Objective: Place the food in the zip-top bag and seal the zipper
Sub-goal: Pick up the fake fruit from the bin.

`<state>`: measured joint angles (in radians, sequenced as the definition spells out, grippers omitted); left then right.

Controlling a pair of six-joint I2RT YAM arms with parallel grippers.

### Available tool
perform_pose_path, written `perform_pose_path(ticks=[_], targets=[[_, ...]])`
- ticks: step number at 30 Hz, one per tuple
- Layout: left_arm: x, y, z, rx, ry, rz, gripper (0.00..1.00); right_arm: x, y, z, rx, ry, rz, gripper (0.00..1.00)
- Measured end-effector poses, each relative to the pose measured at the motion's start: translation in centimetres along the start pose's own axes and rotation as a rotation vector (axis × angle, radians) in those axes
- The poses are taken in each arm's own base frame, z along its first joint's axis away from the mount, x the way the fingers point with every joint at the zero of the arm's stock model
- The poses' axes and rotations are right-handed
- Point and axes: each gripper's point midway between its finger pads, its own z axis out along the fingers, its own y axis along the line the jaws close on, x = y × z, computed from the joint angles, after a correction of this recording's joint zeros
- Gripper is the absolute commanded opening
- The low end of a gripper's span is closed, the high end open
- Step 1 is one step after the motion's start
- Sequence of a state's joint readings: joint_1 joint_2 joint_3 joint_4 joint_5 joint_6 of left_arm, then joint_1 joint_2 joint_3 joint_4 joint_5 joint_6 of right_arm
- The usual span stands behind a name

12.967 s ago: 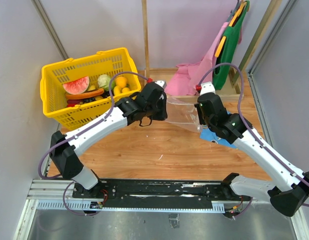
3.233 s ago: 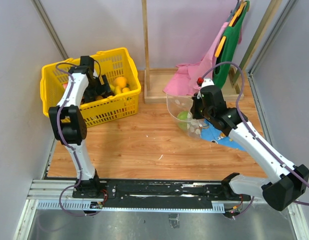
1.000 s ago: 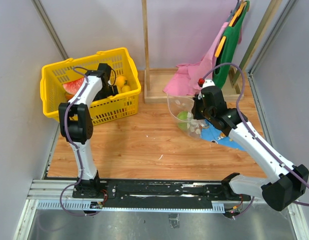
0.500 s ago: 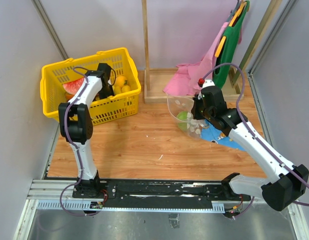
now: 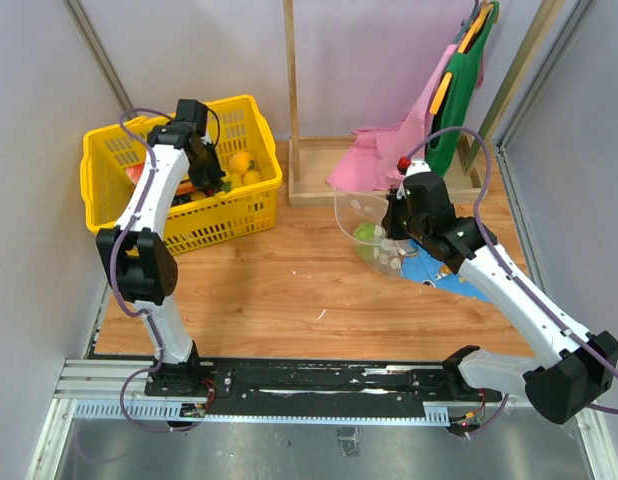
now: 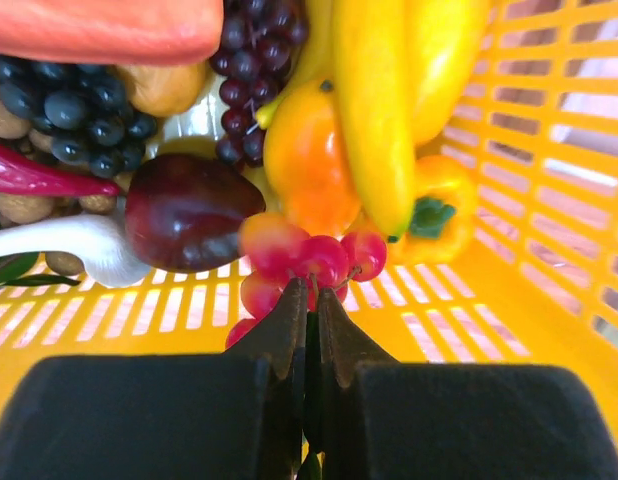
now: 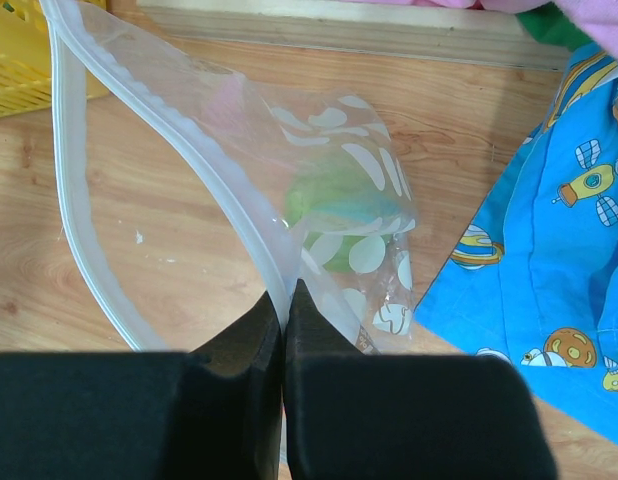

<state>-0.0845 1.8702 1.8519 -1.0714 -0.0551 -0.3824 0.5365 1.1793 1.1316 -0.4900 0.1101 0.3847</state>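
- While your left arm reaches down into the yellow basket (image 5: pixel 224 212) at 10 o'clock on the surface (image 5: pixel 289 290), the left jaws are pinched almost fully together on the stem of the red berry cluster (image 6: pixel 309 262).
- Look around that cluster in the wrist view. The dark purple piece (image 6: pixel 189 210) is right beside it at 9 o'clock and the orange (image 6: pixel 304 150) is at 12. The banana (image 6: pixel 374 100) leans over at 1, and the yellow-orange pepper (image 6: pixel 439 200) sits at 2 against the basket wall.
- Over at 2 o'clock on the surface, your right jaws are clamped tight on the mouth edge of the zip-top bag (image 7: pixel 329 130), holding that edge up off the wood.
- The zipper (image 7: pixel 164 125) is unsealed. Its two white strips bow apart in a wide loop.
- The green round one (image 5: pixel 366 234) is inside the bag, low down near the bottom.
- A blue patterned cloth (image 5: pixel 434 272) lies just beside the bag at 4 o'clock.
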Motion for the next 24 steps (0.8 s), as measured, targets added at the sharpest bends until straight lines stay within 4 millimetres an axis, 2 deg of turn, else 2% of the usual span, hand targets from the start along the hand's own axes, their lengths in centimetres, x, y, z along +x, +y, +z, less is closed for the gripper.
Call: perform_pose_path(ticks=[7,14,18,24], targets=[[-3.0,-0.8,-4.3,0.044,-0.147,-0.025,0.0,0.0,0.1,-0.1,-0.006,0.001,0.007,0.01],[-4.7,-1.6,-7.3,0.092,-0.233,-0.03,0.0,0.0,0.2,-0.1,-0.008,0.002,0.01,0.01],[-5.5,-2.6,-10.2,0.149,-0.298,-0.025,0.0,0.1,0.3,-0.1,-0.014,0.005,0.014,0.01],[-6.2,-5.0,-16.2,0.301,-0.413,0.001,0.0,0.1,0.6,-0.2,-0.032,0.009,0.023,0.01]])
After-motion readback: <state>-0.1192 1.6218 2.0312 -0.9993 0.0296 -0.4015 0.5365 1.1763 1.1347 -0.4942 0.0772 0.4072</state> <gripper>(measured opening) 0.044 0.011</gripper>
